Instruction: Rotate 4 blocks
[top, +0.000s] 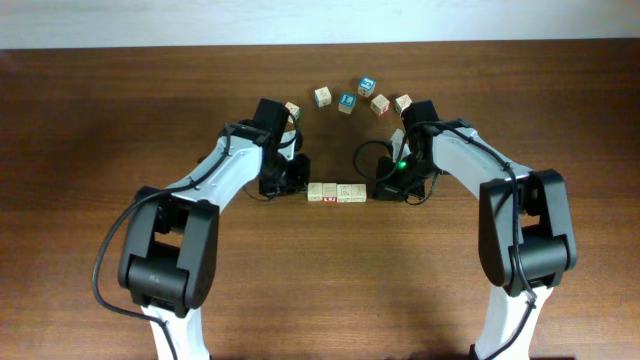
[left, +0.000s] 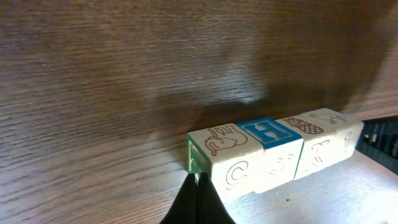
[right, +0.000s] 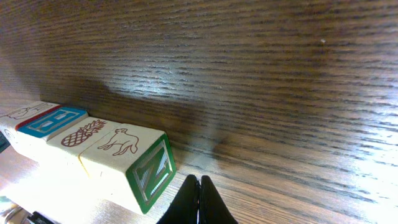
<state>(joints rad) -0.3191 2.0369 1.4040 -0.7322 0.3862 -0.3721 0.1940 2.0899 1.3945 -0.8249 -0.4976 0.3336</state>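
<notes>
Left jaws closed on nothing, tips at the green-lettered end of a row of four pale wooden alphabet blocks (left: 273, 155) on the brown wooden table (left: 124, 93). Right jaws, likewise closed and empty, sit just beside the row's other end. Six loose wooden cubes (top: 322, 96) arc beyond.

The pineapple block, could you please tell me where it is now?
The pineapple block sits left of centre in the right wrist view, in the row between the green-lettered block and the blue-topped block.
</notes>
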